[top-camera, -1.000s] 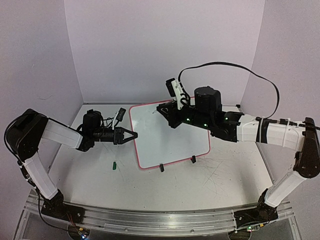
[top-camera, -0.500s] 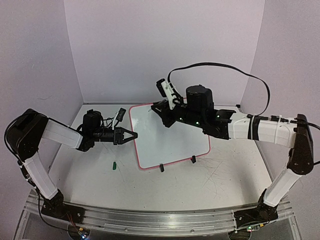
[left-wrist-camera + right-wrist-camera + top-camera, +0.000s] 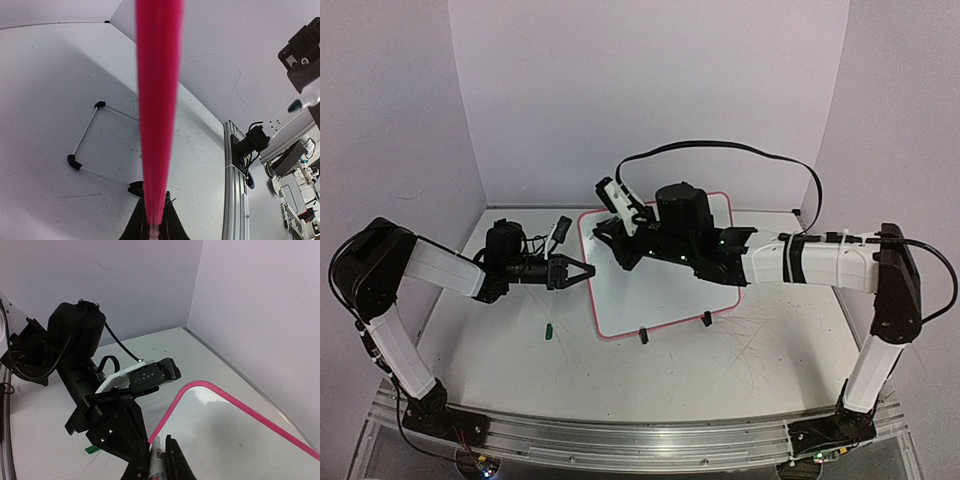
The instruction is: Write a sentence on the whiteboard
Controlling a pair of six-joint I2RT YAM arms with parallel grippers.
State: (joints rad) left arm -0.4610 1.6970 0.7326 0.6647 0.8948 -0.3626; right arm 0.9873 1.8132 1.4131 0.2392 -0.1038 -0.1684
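Observation:
The whiteboard (image 3: 655, 290), white with a pink-red frame, stands tilted on two black clip feet (image 3: 643, 336) at the table's middle. No handwriting shows on it. My left gripper (image 3: 582, 270) is shut on the board's left frame edge; the left wrist view shows the pink frame (image 3: 156, 110) running between my left gripper's (image 3: 155, 202) black fingers. My right gripper (image 3: 608, 240) is over the board's upper-left corner, shut on a white marker (image 3: 156, 460). In the right wrist view my right gripper (image 3: 157, 452) points at the frame's rounded corner (image 3: 187, 387), close to the left arm's fingers (image 3: 120, 432).
A small green marker cap (image 3: 548, 330) lies on the table left of the board and also shows in the right wrist view (image 3: 91, 449). The board's wire stand (image 3: 85, 135) shows beneath it. Purple walls enclose the back and sides. A metal rail (image 3: 620, 445) runs along the near edge.
My right arm has swung left across the board, carrying the marker from the upper middle to the upper-left corner. The left arm and the board have not moved.

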